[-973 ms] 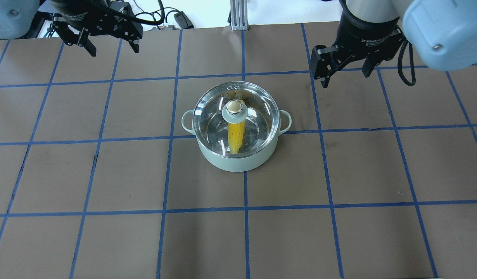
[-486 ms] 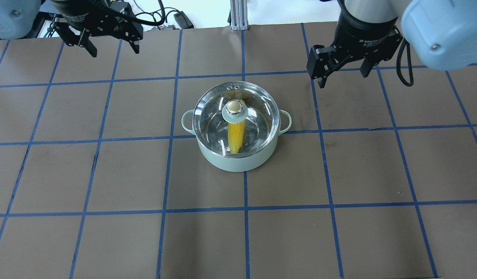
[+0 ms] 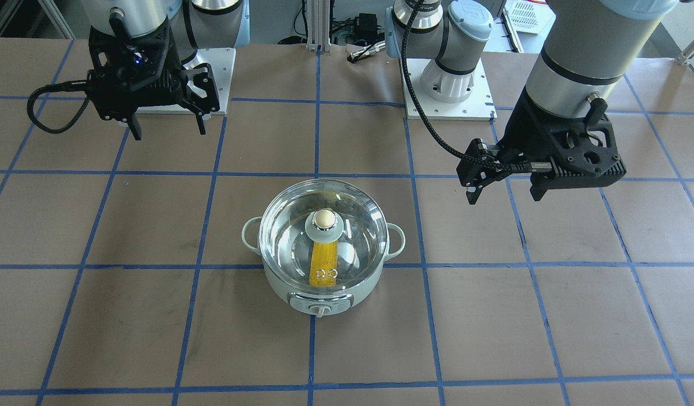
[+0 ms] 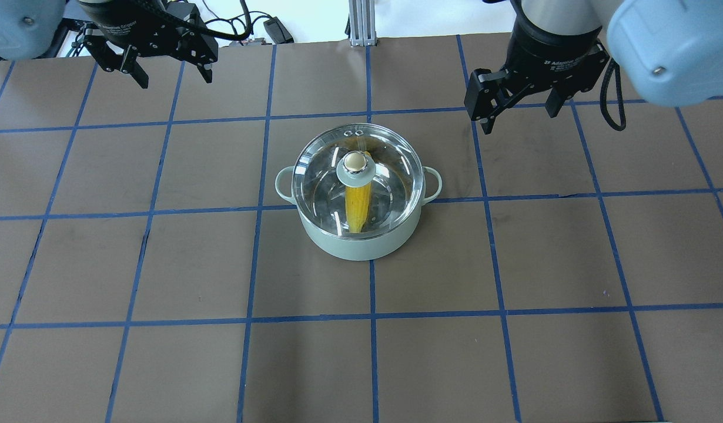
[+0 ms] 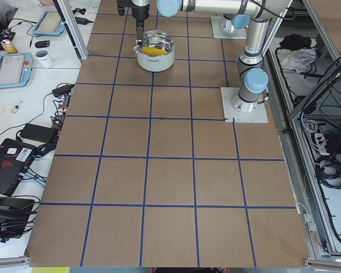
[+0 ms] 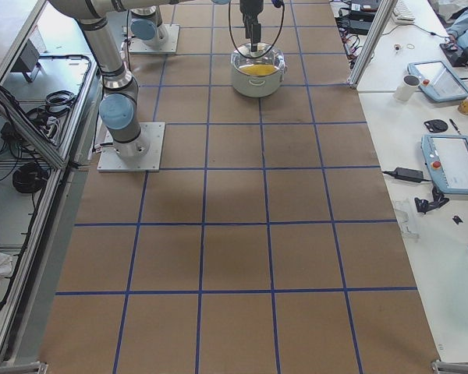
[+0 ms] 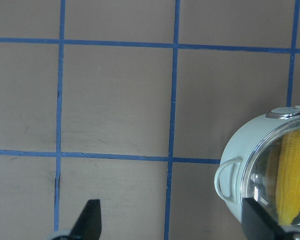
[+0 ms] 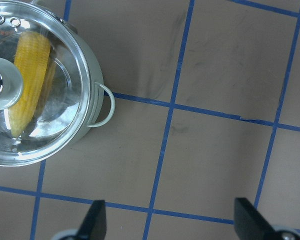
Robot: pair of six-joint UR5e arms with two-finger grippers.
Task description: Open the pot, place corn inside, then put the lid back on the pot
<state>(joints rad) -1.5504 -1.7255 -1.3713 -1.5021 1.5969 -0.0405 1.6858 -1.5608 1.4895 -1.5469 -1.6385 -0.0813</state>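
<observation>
Both apart: left pincer (image 4: pixel 174 79), right pincer (image 4: pixel 519 120); lid (image 4: pixel 357 163) on pot (image 4: pixel 361 247) (corn (image 4: pixel 357 205) inside), taped table (image 4: pixel 161 264).

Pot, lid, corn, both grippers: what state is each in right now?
pot: closed, upright on the table.
lid: seated on the pot, unheld.
corn: lying inside the pot, under the lid.
left gripper: open, empty, away from the pot.
right gripper: open, empty, away from the pot.

2 arms raised, wrists pointing straight down. Left gripper (image 4: pixel 174 77): jaws spread wide, nothing between them. Right gripper (image 4: pixel 519 120): jaws spread wide too, nothing held. The 2 grippers hang well apart.
</observation>
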